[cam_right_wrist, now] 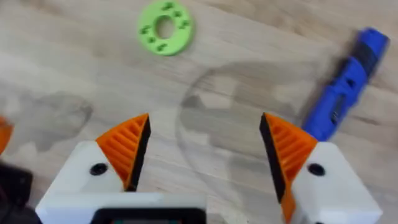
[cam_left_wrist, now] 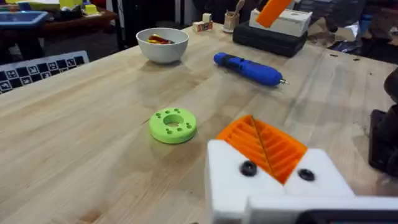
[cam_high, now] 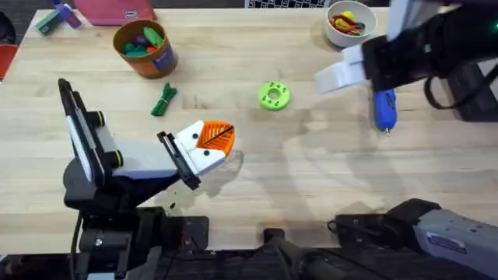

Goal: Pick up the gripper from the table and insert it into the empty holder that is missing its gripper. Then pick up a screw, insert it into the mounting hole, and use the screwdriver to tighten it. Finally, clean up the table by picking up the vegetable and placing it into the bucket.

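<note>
My left gripper point(cam_high: 208, 145) is low over the middle of the table, its white fingers with orange pads point(cam_left_wrist: 264, 144) pressed together and nothing visible between them. Raised at the far right, my right gripper point(cam_right_wrist: 205, 155) is open and empty, above bare wood between the green disc point(cam_right_wrist: 165, 27) and the blue screwdriver point(cam_right_wrist: 342, 93). The screwdriver point(cam_high: 384, 109) lies flat at the right. A green vegetable point(cam_high: 164, 99) lies left of the disc point(cam_high: 273, 96). The orange bucket point(cam_high: 145, 47) stands at the back left. The loose gripper and the holder are out of view.
A white bowl point(cam_high: 348, 22) with small red and yellow pieces sits at the back right. The bucket holds several coloured vegetables. Red and green items lie at the far left edge. Bare wood lies between the disc and the table's front edge.
</note>
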